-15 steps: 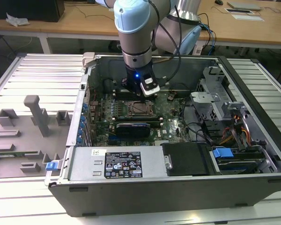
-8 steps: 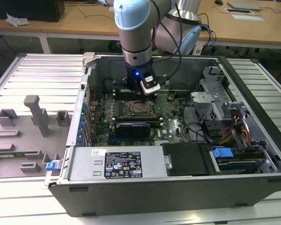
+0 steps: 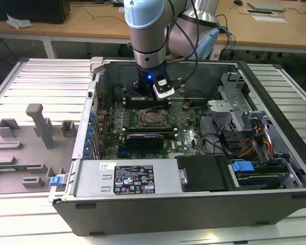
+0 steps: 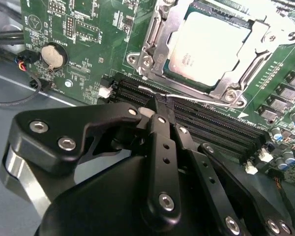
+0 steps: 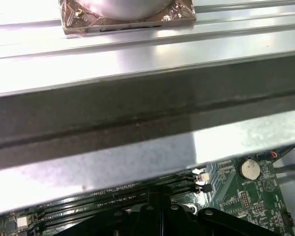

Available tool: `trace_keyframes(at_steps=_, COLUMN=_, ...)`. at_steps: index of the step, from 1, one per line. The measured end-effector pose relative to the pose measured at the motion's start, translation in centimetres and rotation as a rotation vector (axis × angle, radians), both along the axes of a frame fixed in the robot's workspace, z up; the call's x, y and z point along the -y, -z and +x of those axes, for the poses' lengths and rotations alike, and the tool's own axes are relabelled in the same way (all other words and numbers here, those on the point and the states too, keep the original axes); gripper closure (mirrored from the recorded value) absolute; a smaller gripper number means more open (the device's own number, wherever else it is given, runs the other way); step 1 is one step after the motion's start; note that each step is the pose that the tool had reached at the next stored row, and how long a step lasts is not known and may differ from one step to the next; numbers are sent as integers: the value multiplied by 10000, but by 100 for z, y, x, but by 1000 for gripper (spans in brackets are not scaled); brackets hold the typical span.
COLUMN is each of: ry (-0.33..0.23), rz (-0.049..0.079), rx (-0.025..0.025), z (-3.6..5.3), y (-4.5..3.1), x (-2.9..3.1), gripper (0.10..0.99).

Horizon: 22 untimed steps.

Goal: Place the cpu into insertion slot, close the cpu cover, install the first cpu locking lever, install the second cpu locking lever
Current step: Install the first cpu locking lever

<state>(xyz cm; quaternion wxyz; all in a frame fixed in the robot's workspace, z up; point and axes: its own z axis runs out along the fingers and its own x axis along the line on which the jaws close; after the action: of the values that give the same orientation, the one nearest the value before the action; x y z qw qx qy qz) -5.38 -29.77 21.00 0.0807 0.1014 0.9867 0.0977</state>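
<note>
The cpu point(image 4: 206, 46), pale silver-beige, lies flat in the insertion slot point(image 4: 148, 59) on the green board. The cpu cover point(image 4: 168, 30), a silvery frame, lies down over it with the chip showing through its window. A thin wire locking lever point(image 4: 196, 100) runs along the socket's near side, beside the memory slots point(image 4: 221, 123). My gripper point(image 4: 159, 102) is shut, and its black fingertips meet right at this wire; I cannot tell whether they pinch it or only touch it. In the exterior view the gripper point(image 3: 152, 101) hangs just behind the cpu point(image 3: 154, 118) inside the open case.
A coin battery point(image 4: 54, 55) and loose cables point(image 4: 19, 66) sit on the board near the gripper. The case wall point(image 5: 137, 113) rises close behind it. A long black card point(image 3: 145, 140) lies in front of the socket, with a drive cage point(image 3: 234, 115) on the exterior view's right.
</note>
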Motion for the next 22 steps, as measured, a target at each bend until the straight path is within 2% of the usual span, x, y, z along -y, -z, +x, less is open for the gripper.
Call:
trace_keyframes(at_steps=6, ry=26, rz=-17, rx=30, z=-1, y=0, x=15, gripper=980)
trace_keyframes(at_steps=8, ry=49, rz=-19, rx=134, z=-11, y=26, x=16, gripper=980)
trace_keyframes(at_steps=10, ry=68, rz=-27, rx=188, z=-20, y=66, x=18, gripper=980)
trace_keyframes(at_steps=12, ry=85, rz=-58, rx=206, z=-22, y=103, x=21, gripper=980)
trace_keyframes(at_steps=15, ry=101, rz=-115, rx=215, z=-22, y=120, x=35, gripper=980)
trace_keyframes(at_steps=17, ry=106, rz=-163, rx=215, z=-21, y=125, x=41, gripper=980)
trace_keyframes(at_steps=22, ry=108, rz=-161, rx=226, z=-22, y=111, x=41, gripper=980)
